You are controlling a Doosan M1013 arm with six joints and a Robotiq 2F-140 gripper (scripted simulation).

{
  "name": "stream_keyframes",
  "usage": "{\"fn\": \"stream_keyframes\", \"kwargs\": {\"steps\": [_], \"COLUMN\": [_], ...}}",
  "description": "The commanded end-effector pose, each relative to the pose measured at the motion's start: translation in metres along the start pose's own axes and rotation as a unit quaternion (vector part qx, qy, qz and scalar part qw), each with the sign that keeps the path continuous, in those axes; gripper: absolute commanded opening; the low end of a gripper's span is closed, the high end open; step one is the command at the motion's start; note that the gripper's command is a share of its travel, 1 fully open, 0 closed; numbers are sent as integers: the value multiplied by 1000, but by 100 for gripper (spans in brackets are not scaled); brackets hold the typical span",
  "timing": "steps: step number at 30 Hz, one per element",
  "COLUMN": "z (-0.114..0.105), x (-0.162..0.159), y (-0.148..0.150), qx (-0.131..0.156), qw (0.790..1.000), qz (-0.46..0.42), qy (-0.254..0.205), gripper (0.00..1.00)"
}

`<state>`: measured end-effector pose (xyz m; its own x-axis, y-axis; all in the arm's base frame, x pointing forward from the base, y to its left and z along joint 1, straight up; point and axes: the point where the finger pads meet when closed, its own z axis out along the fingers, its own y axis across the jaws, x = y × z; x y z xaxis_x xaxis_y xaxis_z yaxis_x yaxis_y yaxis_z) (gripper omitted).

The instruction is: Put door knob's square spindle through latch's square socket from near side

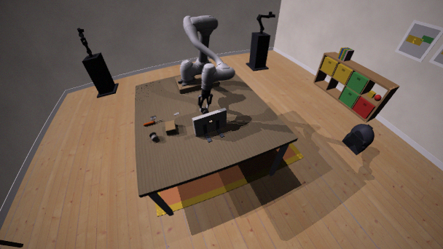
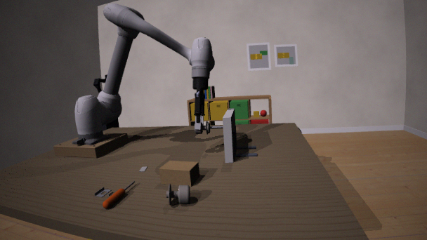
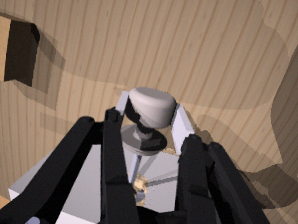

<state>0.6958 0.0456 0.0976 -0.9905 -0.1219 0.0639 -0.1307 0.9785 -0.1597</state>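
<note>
My gripper (image 2: 200, 130) is shut on a grey door knob (image 3: 152, 106), with a finger on each side of its head. It holds the knob level, just on the robot's side of the upright grey door panel (image 2: 229, 135). The knob's round plate (image 3: 148, 139) and thin spindle (image 3: 136, 165) point at the panel's latch socket (image 3: 140, 184). In the side view the spindle tip (image 2: 219, 127) is at or just short of the panel's face, and the plate stands clear of it. In the overhead view the gripper (image 1: 204, 107) hangs right behind the panel (image 1: 209, 121).
A second knob (image 2: 179, 194), a wooden block (image 2: 178, 172), an orange-handled screwdriver (image 2: 114, 197) and small metal plates (image 2: 102, 191) lie on the table left of the panel. Two rods (image 2: 247, 151) stick out of the panel's far side. The robot base (image 2: 91, 144) stands behind.
</note>
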Motion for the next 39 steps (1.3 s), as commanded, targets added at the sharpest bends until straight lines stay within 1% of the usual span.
{"fn": "stream_keyframes", "kwargs": {"steps": [1,39], "z": [0,-1], "x": [-1,-7], "y": [0,0], "qx": [0,0], "qw": [1000,1000], "qz": [0,0], "qy": [0,0], "gripper": [42,42]}}
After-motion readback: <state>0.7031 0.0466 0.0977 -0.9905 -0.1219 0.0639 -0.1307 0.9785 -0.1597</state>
